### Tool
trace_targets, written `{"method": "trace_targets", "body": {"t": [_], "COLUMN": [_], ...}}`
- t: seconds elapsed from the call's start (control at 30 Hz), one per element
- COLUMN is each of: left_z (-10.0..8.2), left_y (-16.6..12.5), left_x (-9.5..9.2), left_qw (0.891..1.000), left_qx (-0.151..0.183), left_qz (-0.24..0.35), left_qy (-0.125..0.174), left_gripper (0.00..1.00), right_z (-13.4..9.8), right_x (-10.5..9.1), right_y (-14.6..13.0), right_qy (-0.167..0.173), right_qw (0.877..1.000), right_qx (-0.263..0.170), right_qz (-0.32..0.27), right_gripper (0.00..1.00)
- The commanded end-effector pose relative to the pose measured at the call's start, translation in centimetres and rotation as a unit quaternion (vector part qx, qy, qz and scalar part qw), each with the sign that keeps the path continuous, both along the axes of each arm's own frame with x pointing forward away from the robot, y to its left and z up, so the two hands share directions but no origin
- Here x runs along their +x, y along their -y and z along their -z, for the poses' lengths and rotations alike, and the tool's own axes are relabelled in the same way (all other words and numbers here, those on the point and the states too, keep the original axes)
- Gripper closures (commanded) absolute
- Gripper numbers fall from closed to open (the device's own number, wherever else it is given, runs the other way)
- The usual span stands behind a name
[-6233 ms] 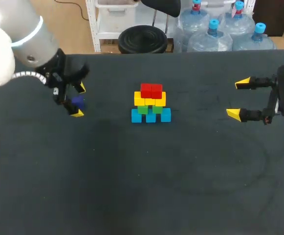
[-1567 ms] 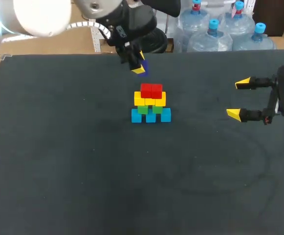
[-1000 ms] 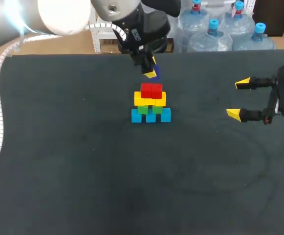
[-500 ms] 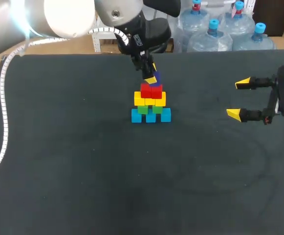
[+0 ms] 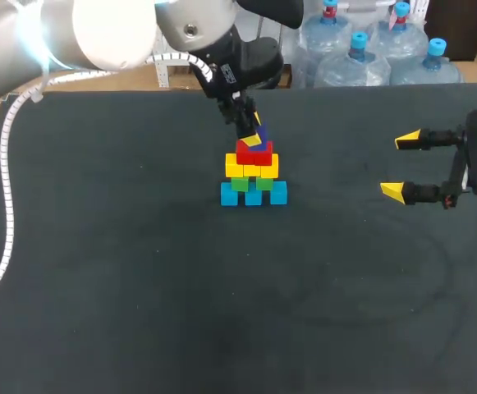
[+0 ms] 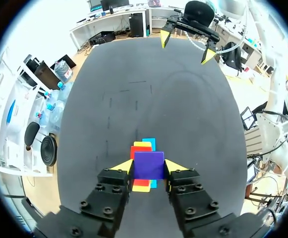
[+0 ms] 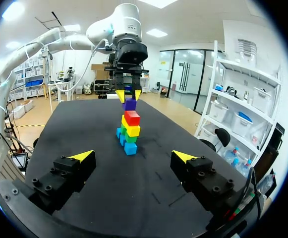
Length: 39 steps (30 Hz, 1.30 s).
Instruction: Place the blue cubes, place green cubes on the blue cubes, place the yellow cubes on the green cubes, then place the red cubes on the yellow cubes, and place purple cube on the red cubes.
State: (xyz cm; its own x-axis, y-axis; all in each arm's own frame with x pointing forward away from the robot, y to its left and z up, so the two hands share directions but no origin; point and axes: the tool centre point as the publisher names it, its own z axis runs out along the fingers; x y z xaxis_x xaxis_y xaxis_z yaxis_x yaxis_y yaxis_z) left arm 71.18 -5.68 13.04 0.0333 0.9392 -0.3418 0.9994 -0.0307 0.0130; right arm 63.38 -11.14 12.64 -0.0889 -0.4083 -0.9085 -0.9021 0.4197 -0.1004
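The left arm (image 5: 98, 33) reaches over the far middle of a dark table (image 5: 139, 287). The left gripper (image 6: 148, 167) is clamped on the purple cube (image 6: 148, 165). Its two yellow fingertips (image 6: 124, 166) press the cube's opposite sides, and the cube sits square between them.

Directly under this gripper stands a small stepped tower of coloured cubes. The red cubes (image 5: 254, 153) form the top layer, right beneath the held purple cube. The purple cube is down at the level of their top faces. It cannot be told whether it already rests on them or hangs just above.

Below the red layer come the yellow cubes (image 5: 252, 168), then the green cubes (image 5: 240, 184). The blue cubes (image 5: 254, 196) lie in a row on the table at the base. In the left wrist view, edges of red, yellow and blue show past the purple cube ahead of the fingers.

The right gripper (image 5: 401, 165) is well apart from the tower, off to the side of the left gripper near the table's edge. Its fingers are spread wide with nothing between them. In its own wrist view the tower and the left gripper stand well ahead of it, in line with the gap between its fingers.
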Motion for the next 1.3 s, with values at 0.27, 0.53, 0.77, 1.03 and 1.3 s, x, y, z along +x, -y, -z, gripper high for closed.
{"method": "trace_targets", "body": {"t": [0.27, 0.53, 0.77, 1.03, 1.3], "left_z": [0.08, 0.32, 0.39, 0.53, 0.68], "left_y": [-0.27, -0.25, -0.27, -0.23, -0.23], "left_x": [0.45, 0.57, 0.74, 0.86, 0.97], "left_qw": [1.000, 1.000, 1.000, 1.000, 1.000], "left_qx": [0.002, 0.002, 0.003, 0.005, 0.004], "left_qz": [0.001, 0.002, 0.004, 0.005, 0.006], "left_qy": [-0.002, -0.005, -0.006, -0.009, -0.010], "left_gripper": [1.00, 1.00, 1.00, 1.00, 1.00], "right_z": [0.03, 0.03, 0.03, 0.03, 0.03], "right_x": [0.00, 0.00, 0.00, 0.00, 0.00], "right_y": [-0.04, -0.04, -0.04, -0.04, -0.04], "right_qy": [0.001, 0.001, 0.001, 0.001, 0.001], "right_qw": [1.000, 1.000, 1.000, 1.000, 1.000], "right_qx": [0.000, 0.000, 0.000, 0.000, 0.000], "right_qz": [0.000, 0.000, 0.000, 0.000, 0.000], "right_gripper": [0.00, 0.00, 0.00, 0.00, 0.00]}}
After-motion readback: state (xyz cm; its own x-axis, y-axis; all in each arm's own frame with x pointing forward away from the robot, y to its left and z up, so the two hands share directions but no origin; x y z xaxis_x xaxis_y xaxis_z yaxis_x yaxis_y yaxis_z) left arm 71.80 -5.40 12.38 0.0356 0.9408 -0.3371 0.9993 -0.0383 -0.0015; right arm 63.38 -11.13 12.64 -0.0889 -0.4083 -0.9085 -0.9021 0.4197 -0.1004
